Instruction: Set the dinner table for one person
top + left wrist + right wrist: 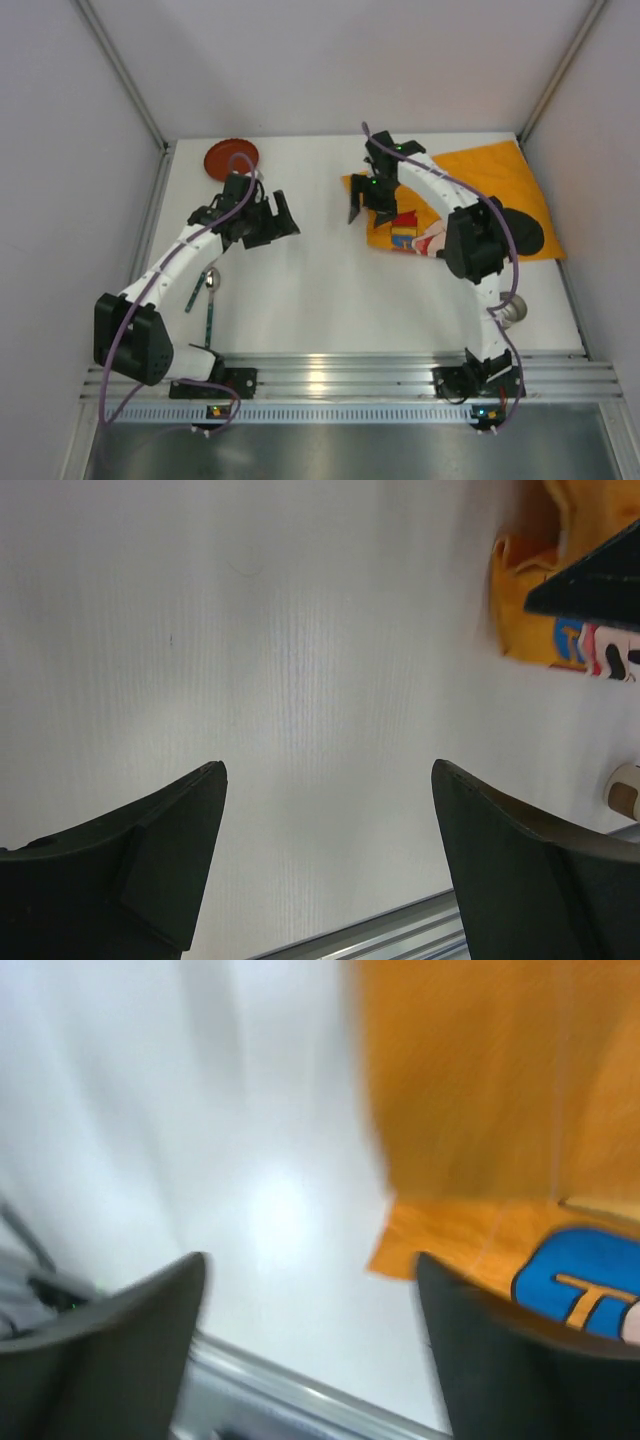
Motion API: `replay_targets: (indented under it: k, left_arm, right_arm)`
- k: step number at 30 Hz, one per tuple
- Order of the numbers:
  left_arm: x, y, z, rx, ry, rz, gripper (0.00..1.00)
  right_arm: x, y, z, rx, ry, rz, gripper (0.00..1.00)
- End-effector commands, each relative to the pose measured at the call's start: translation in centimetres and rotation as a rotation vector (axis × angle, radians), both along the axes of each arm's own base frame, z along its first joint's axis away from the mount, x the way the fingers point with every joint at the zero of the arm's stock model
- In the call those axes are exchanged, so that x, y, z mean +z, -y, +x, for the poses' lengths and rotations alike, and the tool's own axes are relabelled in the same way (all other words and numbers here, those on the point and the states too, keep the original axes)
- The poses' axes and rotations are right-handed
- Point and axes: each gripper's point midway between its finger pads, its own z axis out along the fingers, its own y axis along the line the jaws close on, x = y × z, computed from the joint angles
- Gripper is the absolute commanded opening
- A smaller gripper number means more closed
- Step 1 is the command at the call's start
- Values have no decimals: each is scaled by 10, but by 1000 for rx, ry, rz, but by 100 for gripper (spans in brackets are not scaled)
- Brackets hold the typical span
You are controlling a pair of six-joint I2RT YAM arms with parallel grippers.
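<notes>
Left gripper (328, 772) jaws wide apart above white dinner table (250, 630); orange cloth (522, 600) crumpled upper right.

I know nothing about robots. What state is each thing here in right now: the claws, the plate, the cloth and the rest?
Plate: flat, empty, far left of the table.
Cloth: lying far right, left edge rumpled.
Spoon: lying beside the left arm.
Cup: partly hidden by the right arm; upright or not, cannot tell.
Left gripper: open, empty.
Right gripper: open, empty, at the cloth's corner.
</notes>
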Motion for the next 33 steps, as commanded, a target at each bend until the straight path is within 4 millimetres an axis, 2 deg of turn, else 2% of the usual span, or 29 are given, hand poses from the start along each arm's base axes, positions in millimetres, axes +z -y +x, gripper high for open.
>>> replay_targets:
  k: [1,3,5,8,12,14,15,16,17,18,19,21,22,23,24,25,26,28,33]
  left_arm:
    - [21,3,3,-20,91,-30,89]
    - [21,3,1,-24,91,-30,89]
    - [22,4,0,-25,88,-37,89]
    - [22,9,1,-40,84,-59,89]
    - [8,22,9,-68,66,-58,89]
    - [-7,41,14,-115,44,-42,89]
    - [-7,51,20,-133,44,-45,89]
    - [-28,62,22,-154,-11,-31,89]
    - [-34,75,20,-187,-33,-40,89]
    - [-38,87,24,-208,-44,-64,79]
    - [-53,103,27,-233,-97,-110,73]
    - [-56,123,37,-252,-102,-161,67]
    - [-72,130,39,-249,-143,-172,67]
    - [-76,138,40,-256,-151,-179,67]
    - [-72,146,48,-263,-128,-198,67]
    - [-85,151,50,-258,-156,-202,67]
    - [-87,158,50,-271,-163,-217,67]
    - [-97,169,55,-275,-184,-242,67]
    - [-117,199,49,-330,-234,-273,67]
  right_arm:
    - [60,-50,-52,123,-42,187,100]
    - [78,-49,-64,137,-20,195,100]
    - [95,-40,-70,128,21,195,100]
    - [111,-23,-70,103,74,176,100]
    - [113,6,-67,41,97,142,100]
    - [113,24,-67,-2,94,137,100]
    - [114,30,-66,-18,97,132,100]
    - [115,35,-66,-27,103,128,100]
    - [118,44,-67,-46,113,128,100]
    - [120,49,-67,-55,117,128,100]
    - [121,53,-68,-63,123,128,100]
    - [125,68,-72,-93,130,127,100]
    - [125,73,-73,-103,131,128,100]
    - [127,83,-77,-124,137,126,100]
    - [128,88,-79,-138,139,127,100]
    - [130,93,-81,-149,145,127,100]
    - [131,104,-85,-174,150,124,100]
    - [131,114,-90,-191,151,120,100]
    - [117,138,-104,-231,127,95,100]
